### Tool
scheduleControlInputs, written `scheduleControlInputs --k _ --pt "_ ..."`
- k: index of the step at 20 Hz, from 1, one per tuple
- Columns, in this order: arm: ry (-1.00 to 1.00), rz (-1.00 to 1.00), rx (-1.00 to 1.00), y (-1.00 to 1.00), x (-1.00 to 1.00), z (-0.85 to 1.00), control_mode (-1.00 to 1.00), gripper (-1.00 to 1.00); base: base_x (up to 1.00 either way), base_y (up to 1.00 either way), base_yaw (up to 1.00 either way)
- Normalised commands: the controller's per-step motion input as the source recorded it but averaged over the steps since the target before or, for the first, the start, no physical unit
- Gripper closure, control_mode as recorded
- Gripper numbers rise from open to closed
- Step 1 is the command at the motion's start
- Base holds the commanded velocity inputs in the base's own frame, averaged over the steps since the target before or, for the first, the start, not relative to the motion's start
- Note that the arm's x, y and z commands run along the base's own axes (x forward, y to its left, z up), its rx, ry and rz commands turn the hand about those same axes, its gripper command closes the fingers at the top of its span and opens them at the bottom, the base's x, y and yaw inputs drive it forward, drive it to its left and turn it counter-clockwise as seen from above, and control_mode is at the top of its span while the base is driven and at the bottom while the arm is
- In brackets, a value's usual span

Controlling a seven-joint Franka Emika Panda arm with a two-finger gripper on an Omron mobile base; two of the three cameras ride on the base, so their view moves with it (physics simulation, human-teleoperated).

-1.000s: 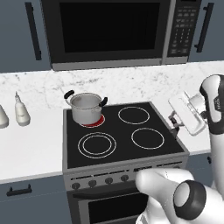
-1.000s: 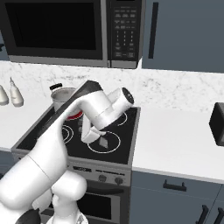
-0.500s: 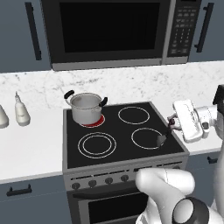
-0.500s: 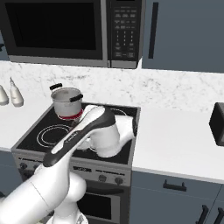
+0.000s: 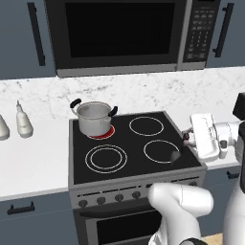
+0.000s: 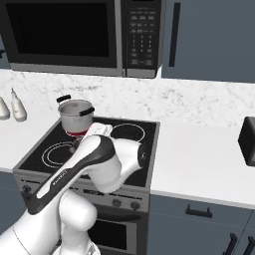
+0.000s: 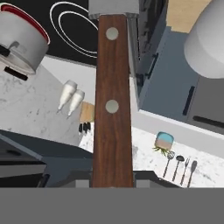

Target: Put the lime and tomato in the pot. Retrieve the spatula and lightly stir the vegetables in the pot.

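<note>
The shiny steel pot [image 5: 94, 117] with two black handles stands on the back-left burner; it also shows as the pot [image 6: 75, 112] and the pot [image 7: 21, 38]. My gripper [image 5: 185, 140] hovers at the stove's right edge, beside the front-right burner, pointing left. It is shut on the spatula [image 7: 112, 100], whose reddish-brown handle with two rivets runs away from the hand to a pale grey head. The pot is about two burners from the gripper. The lime and tomato are hidden.
The burner under the pot glows red [image 5: 104, 134]. Two white bottles [image 5: 21, 122] stand on the left counter. A microwave [image 5: 124, 33] hangs above the stove. A dark box [image 6: 247, 140] sits on the right counter. My arm [image 6: 94, 159] crosses the stove front.
The arm has folded down and the hand has dropped a little, turning toward the stove's left side. The spatula has stayed in the shut gripper. The pot has not moved.
</note>
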Motion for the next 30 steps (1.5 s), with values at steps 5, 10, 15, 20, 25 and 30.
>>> scheduleControlInputs --k 5,10,15,20,25,30 --pt "0.00 0.00 0.00 0.05 -0.02 0.00 1.00 1.00 -0.07 0.09 0.00" --pt "0.00 0.00 0.00 0.00 0.00 0.00 1.00 1.00 -0.27 0.70 0.00" --pt "0.00 0.00 0.00 0.00 0.00 0.00 1.00 1.00 0.00 1.00 0.00" --pt "0.00 0.00 0.00 0.00 0.00 0.00 1.00 1.00 -0.05 0.78 0.00" --pt "0.00 0.00 0.00 0.00 0.00 0.00 1.00 1.00 0.28 0.20 -0.03" --pt "0.00 0.00 0.00 0.00 0.00 0.00 1.00 1.00 0.94 0.00 -0.02"
